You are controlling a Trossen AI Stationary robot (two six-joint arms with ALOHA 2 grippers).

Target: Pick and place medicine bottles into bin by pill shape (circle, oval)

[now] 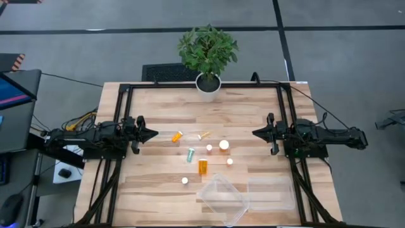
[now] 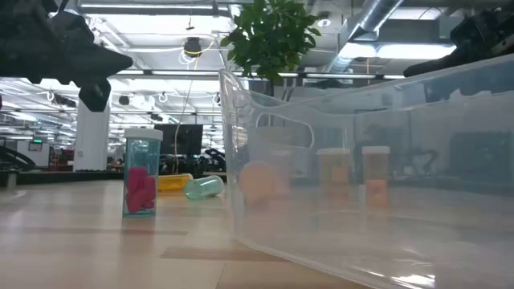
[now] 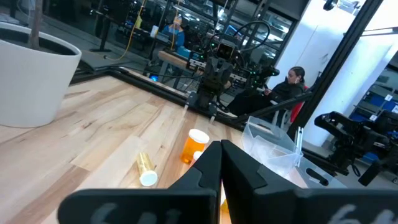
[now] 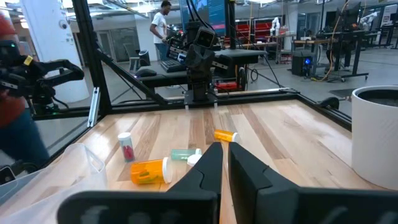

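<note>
- High view: we look straight down on the whole table, plant at 12 o'clock.
- Low view: we sit at tabletop level, close against a clear bin.
- Wrist views: facing each other across the table, sharing the scattered bottles.

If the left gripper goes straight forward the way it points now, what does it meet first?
Probably the orange bottle lying on the table just ahead of the left gripper. The gripper looks higher than the bottle, so it might pass over it; height is unclear.
</note>
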